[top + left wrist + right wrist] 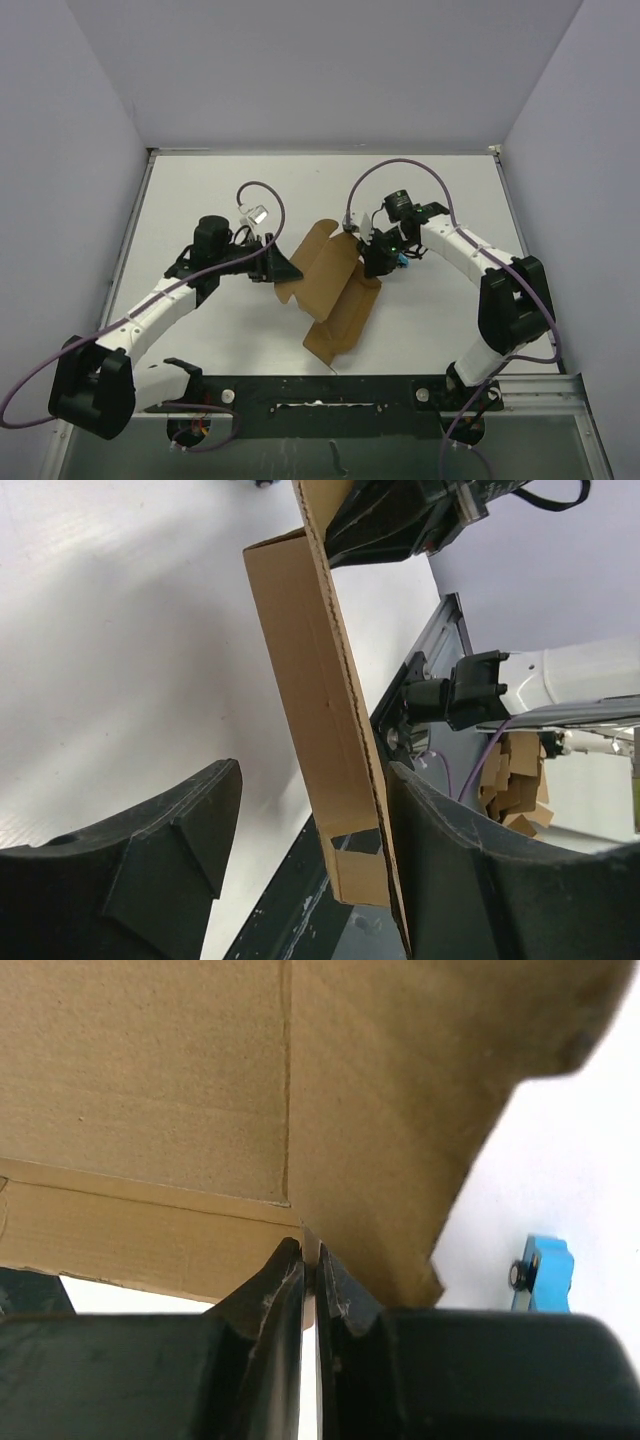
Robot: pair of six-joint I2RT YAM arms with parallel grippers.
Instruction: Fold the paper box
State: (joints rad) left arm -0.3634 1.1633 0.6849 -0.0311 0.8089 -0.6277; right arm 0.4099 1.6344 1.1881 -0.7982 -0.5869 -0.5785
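Observation:
The paper box (pixel 335 290) is a plain brown cardboard piece, half raised in the middle of the table, its panels bent up along the creases. My right gripper (pixel 372 262) is shut on the box's right edge; in the right wrist view (pixel 311 1260) the jaws pinch a thin cardboard wall (pixel 200 1110). My left gripper (pixel 285 270) is open at the box's left side. In the left wrist view a long cardboard panel (pixel 310 710) stands between the fingers (pixel 315 860), lying against the right finger (pixel 470 870) and apart from the left one.
A small blue object (pixel 542 1272) lies on the white table just right of the right gripper, also seen from the top (pixel 403 262). Grey walls close off the table (pixel 200 190) on three sides. A black rail (pixel 330 390) runs along the near edge.

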